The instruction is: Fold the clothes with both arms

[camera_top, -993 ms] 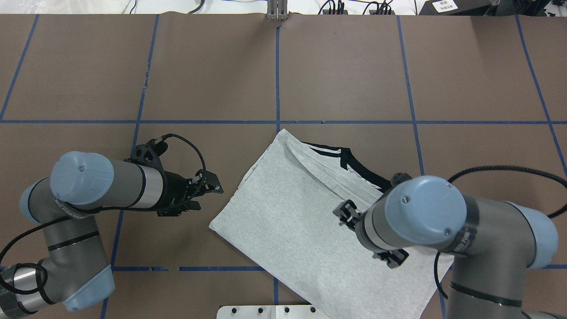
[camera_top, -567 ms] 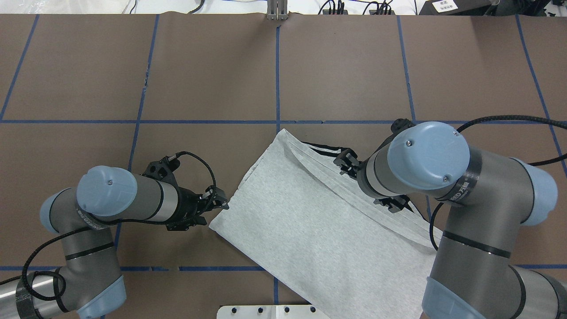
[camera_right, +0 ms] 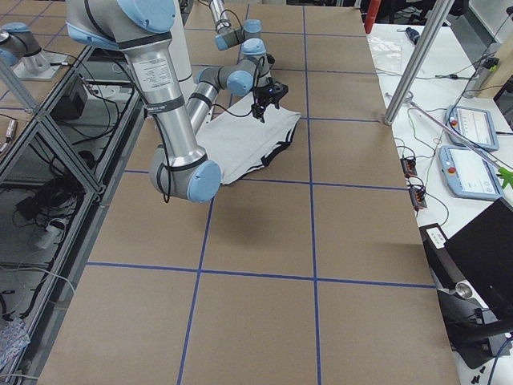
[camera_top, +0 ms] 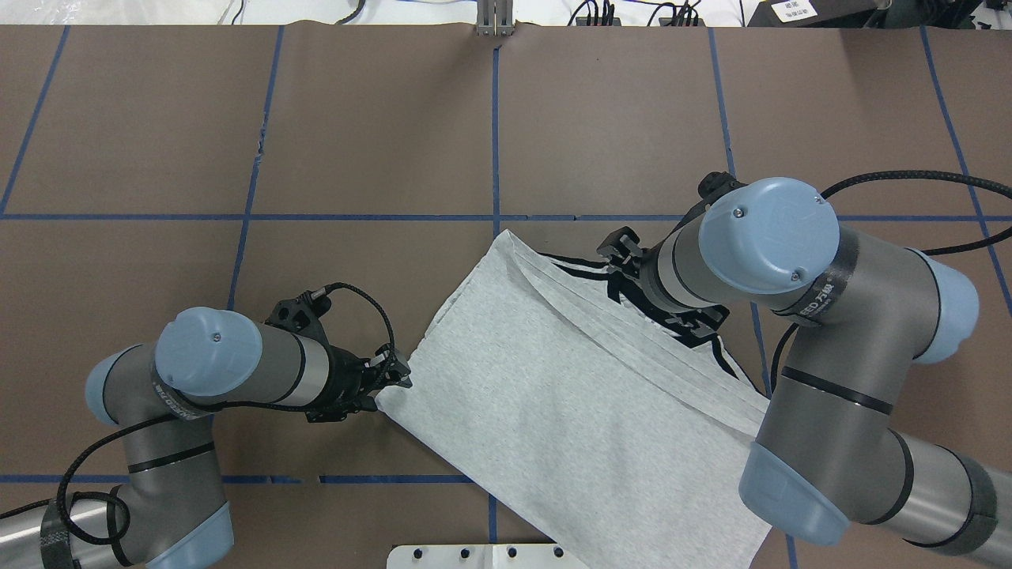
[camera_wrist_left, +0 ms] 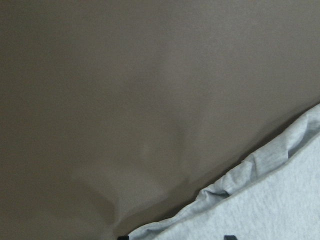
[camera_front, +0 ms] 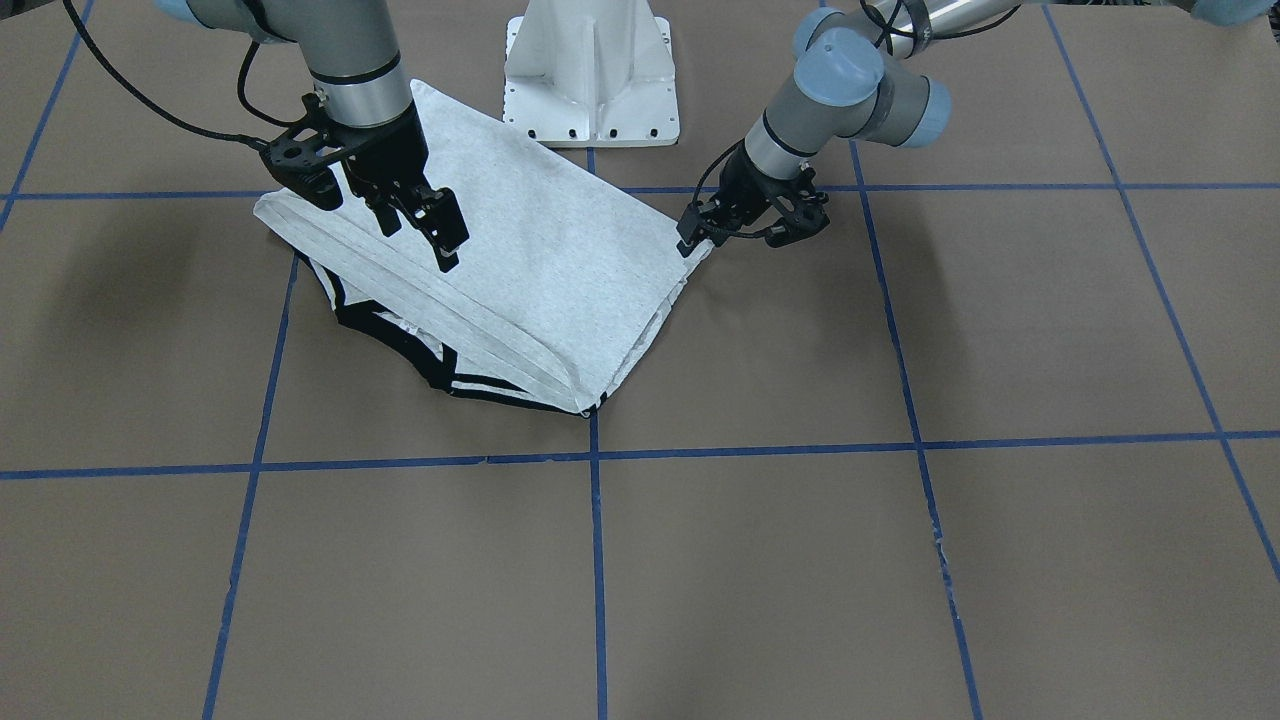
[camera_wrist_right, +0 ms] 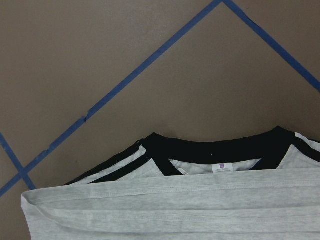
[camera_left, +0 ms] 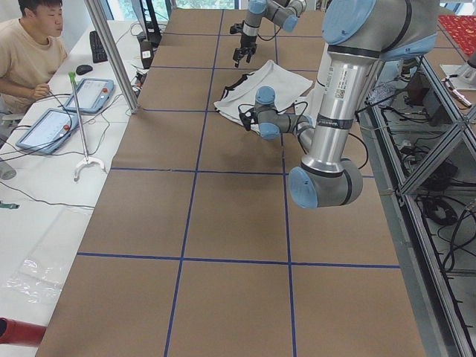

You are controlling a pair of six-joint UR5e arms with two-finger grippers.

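Note:
The grey T-shirt (camera_top: 538,395) lies folded flat and diagonal on the brown table, also in the front view (camera_front: 560,250). Its black neck band (camera_wrist_right: 215,147) and shoulder stripes (camera_top: 585,267) show at the far edge; the print is hidden. My left gripper (camera_top: 395,378) is low at the shirt's left corner (camera_front: 697,232). Its jaws stand apart, with the shirt's edge (camera_wrist_left: 280,200) between them. My right gripper (camera_front: 420,235) is open and hangs well above the shirt near the neck band. In the overhead view its own wrist mostly hides it.
The white pedestal (camera_front: 590,70) stands at the robot's side of the table, close to the shirt's near edge. Blue tape lines (camera_top: 495,126) grid the brown table. An operator (camera_left: 30,44) sits beyond the far edge with tablets.
My left gripper has moved down to the shirt's left corner. My right arm has swung away from the robot, from the shirt's middle to the neck band.

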